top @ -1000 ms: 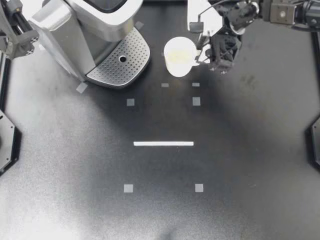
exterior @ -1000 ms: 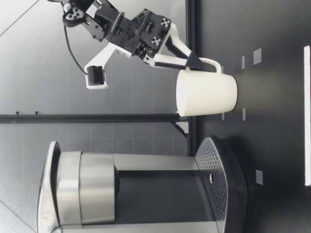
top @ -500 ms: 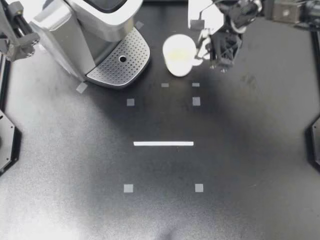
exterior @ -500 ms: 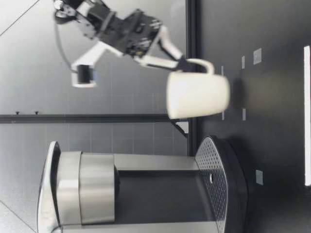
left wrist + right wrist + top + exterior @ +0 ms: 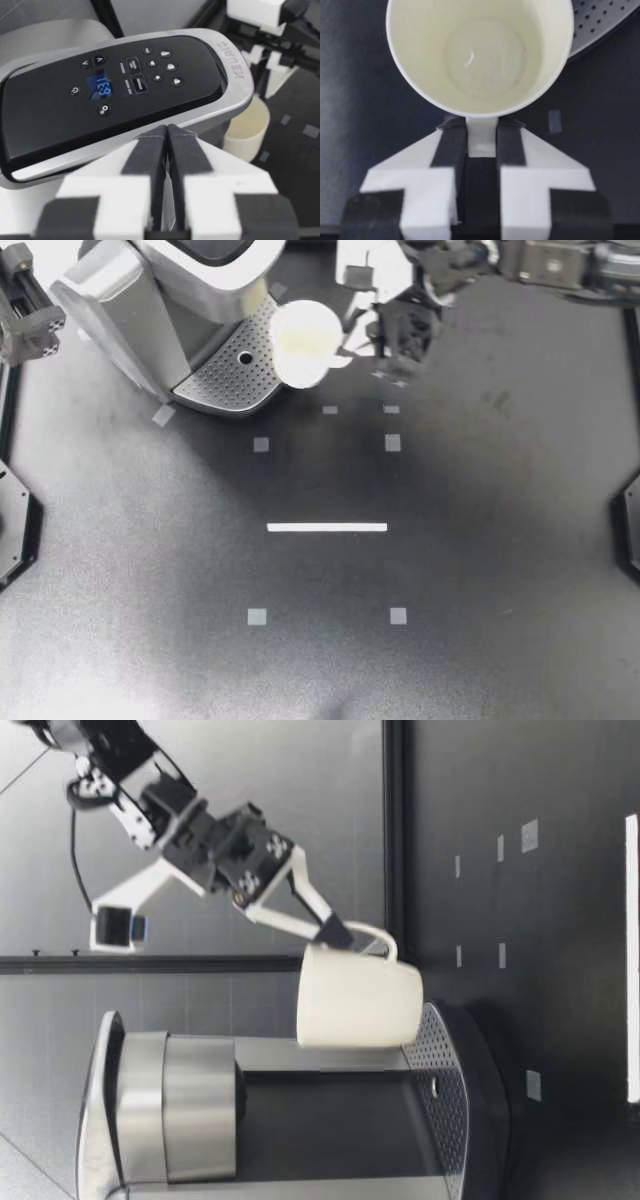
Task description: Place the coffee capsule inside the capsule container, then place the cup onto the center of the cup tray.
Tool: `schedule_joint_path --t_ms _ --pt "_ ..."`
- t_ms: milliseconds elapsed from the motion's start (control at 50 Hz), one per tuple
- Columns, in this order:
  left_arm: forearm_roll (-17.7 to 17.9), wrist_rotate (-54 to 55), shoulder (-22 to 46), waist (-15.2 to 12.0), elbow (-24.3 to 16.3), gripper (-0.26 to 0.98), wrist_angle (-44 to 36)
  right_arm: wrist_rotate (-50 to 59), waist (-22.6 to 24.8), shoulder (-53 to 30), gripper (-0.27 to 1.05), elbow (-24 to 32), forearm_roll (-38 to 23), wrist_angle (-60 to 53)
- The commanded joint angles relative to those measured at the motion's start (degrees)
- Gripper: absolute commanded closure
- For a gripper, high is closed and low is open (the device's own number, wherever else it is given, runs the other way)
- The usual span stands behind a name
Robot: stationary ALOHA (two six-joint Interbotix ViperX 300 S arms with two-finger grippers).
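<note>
My right fingers (image 5: 362, 345) are clamped on the handle of the white, empty cup (image 5: 303, 338). They hold it upright in the air over the near rim of the perforated silver cup tray (image 5: 235, 378). From the low view its base hangs clear above the tray.

To set it down well, I judge I should keep the cup level and carry it further in, until it sits over the small round hole (image 5: 245, 358) at the tray's middle. Then I lower straight down and let go only once the base rests flat. The overhanging head of the silver-and-black coffee machine (image 5: 170, 285) is close, so the rim needs watching.

My left fingers (image 5: 150, 150) are pressed together on nothing, up beside the machine's control panel (image 5: 115, 90). I see no capsule anywhere.

The matte black bench (image 5: 480, 560) carries small grey tape squares (image 5: 261, 445) and one white strip (image 5: 327, 527). Behind is a grey panelled wall (image 5: 250, 780).
</note>
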State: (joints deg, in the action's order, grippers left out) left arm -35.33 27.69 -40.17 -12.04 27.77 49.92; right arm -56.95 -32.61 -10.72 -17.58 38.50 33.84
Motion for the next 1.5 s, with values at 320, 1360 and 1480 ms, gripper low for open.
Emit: schedule_joint_path --t_ms 320,1360,1480 --pt "-0.26 0.0 -0.35 0.09 -0.09 0.62 0.18 -0.18 0.79 -4.04 0.73 8.09 0.35 1.41" --pt "-0.18 0.09 -1.58 0.09 1.76 0.62 0.18 -0.26 1.58 -9.84 0.73 14.85 -0.09 1.85" --pt "-0.26 0.18 -2.37 0.09 2.29 0.62 0.18 -0.18 1.93 -10.72 0.73 16.0 -0.35 2.64"
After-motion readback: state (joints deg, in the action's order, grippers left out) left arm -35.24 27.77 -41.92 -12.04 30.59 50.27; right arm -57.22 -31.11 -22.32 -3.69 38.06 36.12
